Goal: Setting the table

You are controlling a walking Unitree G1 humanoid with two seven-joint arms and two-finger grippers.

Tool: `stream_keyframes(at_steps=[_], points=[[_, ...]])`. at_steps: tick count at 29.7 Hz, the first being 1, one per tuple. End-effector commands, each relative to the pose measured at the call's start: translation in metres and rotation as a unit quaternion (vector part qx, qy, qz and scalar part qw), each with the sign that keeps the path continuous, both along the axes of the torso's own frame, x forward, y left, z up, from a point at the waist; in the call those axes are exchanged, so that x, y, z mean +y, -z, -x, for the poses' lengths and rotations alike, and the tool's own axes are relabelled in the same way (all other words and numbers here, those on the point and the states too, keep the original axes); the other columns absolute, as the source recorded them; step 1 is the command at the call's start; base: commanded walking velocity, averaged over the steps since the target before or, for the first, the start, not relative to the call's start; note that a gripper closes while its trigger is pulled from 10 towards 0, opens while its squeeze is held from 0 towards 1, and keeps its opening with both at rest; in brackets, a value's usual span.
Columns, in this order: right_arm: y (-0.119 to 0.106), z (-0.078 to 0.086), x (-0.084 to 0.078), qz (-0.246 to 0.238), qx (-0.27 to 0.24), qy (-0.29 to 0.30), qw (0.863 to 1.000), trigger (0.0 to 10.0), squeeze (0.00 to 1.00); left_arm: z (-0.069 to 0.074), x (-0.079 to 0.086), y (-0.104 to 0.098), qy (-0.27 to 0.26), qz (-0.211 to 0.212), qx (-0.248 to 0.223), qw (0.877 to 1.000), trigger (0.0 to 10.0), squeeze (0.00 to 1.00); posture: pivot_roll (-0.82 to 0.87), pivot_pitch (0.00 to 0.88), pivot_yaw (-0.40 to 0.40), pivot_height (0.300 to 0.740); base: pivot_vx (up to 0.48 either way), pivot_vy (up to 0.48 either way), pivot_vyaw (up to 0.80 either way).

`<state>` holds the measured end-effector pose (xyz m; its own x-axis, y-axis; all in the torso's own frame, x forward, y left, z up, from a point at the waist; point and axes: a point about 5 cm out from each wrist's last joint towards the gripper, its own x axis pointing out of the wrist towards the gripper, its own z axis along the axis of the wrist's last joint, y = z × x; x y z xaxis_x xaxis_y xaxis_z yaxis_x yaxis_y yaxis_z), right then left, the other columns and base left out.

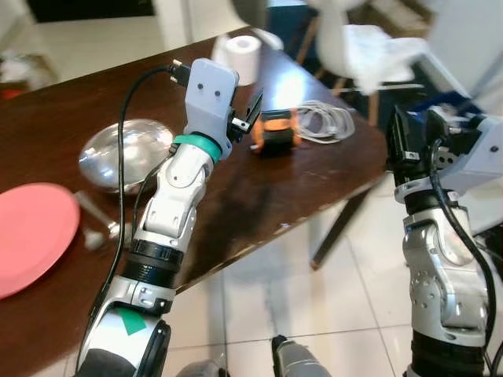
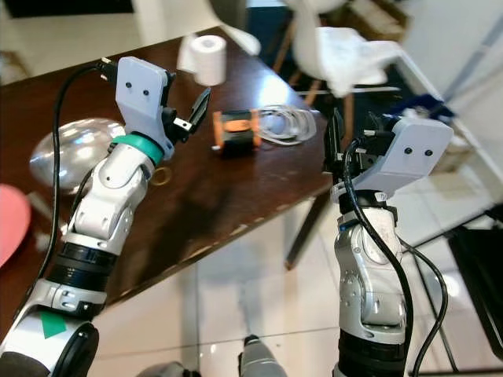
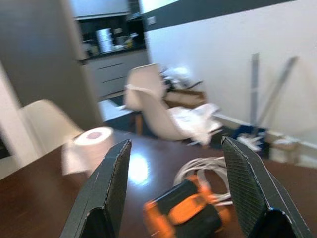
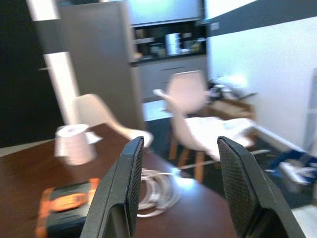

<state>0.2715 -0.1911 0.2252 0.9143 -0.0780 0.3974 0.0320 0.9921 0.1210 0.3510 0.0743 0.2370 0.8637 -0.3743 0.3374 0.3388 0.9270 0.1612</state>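
A pink plate [image 1: 31, 236] lies at the table's [image 1: 236, 204] near left edge, partly cut off; it looks stiff and light, best pinched at the rim. Beside it sits a steel bowl [image 1: 126, 153], slippery. The left gripper [image 1: 250, 118] hovers parted and empty, the right gripper [image 2: 336, 145] likewise, off the table's edge

dark wooden table [image 1: 259, 196]. on it: pink plate [image 1: 31, 236], steel bowl [image 1: 126, 153], paper roll [image 1: 240, 56]. also orange-black device [image 1: 275, 131], white cable [image 1: 322, 122].
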Motion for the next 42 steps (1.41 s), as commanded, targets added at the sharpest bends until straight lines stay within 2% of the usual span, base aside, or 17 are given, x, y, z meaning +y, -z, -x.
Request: stream_keyframes(at_steps=[1, 42], points=[[0.0015, 0.001, 0.001, -0.006, 0.006, -0.003, 1.0, 10.0, 0.0, -0.0005, 0.0019, 0.0027, -0.003, -0.003, 0.005, 1.0, 10.0, 0.0, -0.02, 0.0, 0.067, 0.74, 0.0, 0.0, -0.8], [0.0023, -0.0001, 0.0009, -0.005, 0.012, -0.003, 1.0, 10.0, 0.0, -0.0011, -0.0008, 0.0027, -0.001, 0.0, 0.005, 1.0, 10.0, 0.0, -0.02, 0.0, 0.062, 0.74, 0.0, 0.0, -0.8]])
